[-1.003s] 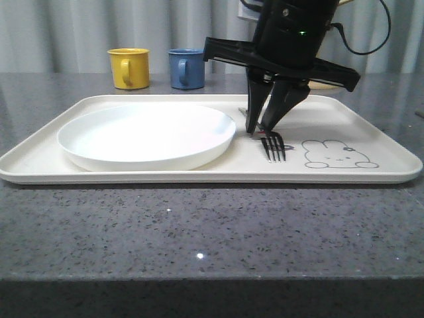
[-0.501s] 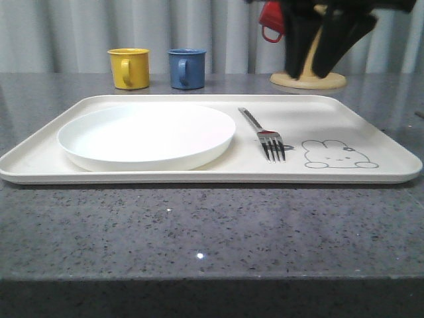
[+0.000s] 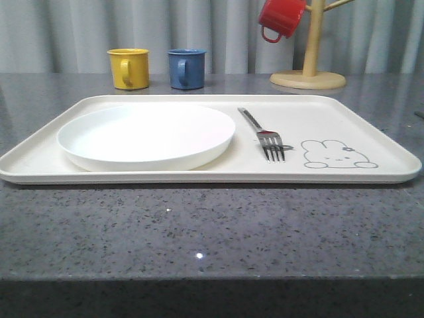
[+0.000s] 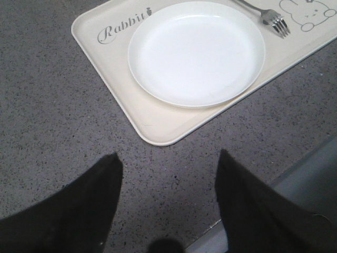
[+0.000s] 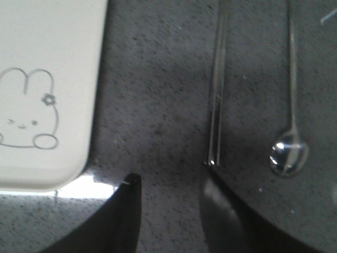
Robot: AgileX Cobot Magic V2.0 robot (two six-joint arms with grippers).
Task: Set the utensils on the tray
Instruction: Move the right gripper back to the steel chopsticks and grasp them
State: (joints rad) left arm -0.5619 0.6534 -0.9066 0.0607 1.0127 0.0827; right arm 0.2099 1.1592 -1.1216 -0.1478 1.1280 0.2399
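Observation:
The cream tray [image 3: 371, 129] with its rabbit drawing lies across the counter. A silver fork [image 3: 265, 135] rests on it, right of the white plate [image 3: 146, 136], tines toward the front; it also appears in the left wrist view as the fork [image 4: 271, 16]. In the right wrist view, a pair of chopsticks [image 5: 216, 95] and a spoon [image 5: 289, 150] lie on the counter beside the tray's corner [image 5: 63, 158]. My right gripper [image 5: 171, 179] hangs open and empty over bare counter between tray and chopsticks. My left gripper [image 4: 168, 161] is open and empty, off the tray's [image 4: 158, 124] near corner.
A yellow mug [image 3: 128, 67] and a blue mug [image 3: 186, 68] stand behind the tray. At the back right a wooden mug tree [image 3: 311, 53] holds a red mug [image 3: 281, 18]. The counter's front edge [image 4: 295, 174] runs close to my left gripper.
My right gripper let go of the fork on the tray, lifted up and away to the right, and has left the front view. The fork stays put.

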